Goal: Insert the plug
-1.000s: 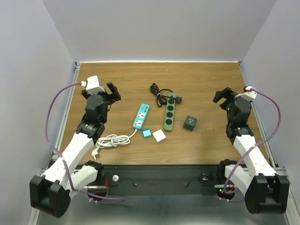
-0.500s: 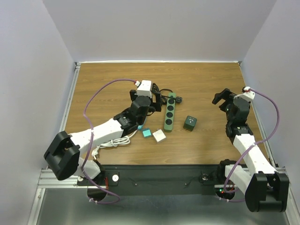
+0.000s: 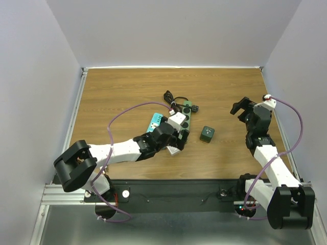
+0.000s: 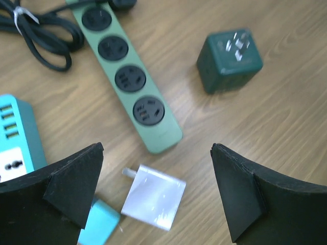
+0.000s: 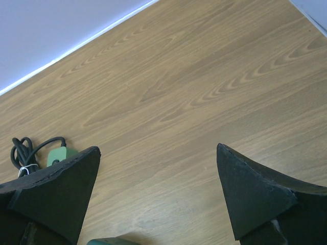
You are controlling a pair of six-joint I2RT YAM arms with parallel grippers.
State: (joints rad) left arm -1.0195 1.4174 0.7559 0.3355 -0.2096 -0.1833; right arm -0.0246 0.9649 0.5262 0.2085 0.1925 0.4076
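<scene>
Two wide bands of bare wood on the table (image 3: pixel 127 87): across the top of the overhead view and down the right side. The clutter is mid-frame, well off every edge.

Wrist view: white plug (image 4: pixel 153 196) lies flat at bottom centre, just below the near end of the green strip (image 4: pixel 127 81), not touching it. Teal block (image 4: pixel 99 224) sits just to its left, teal strip (image 4: pixel 15 138) at the left edge, black cord (image 4: pixel 36 35) upper left. Cube (image 4: pixel 230 61) is upper right with prongs up and free wood all round it.

Versus 0.5 s ago, the left arm has swung from over the teal strip toward lower centre. It now reaches low across the table from lower left. Left gripper (image 4: pixel 156 148) hovers over the white plug, fingers spread wide, holding nothing.

Right arm is barely changed, elbow up at the right edge. Right gripper (image 5: pixel 158 150) is also wide apart and empty, over bare wood.
</scene>
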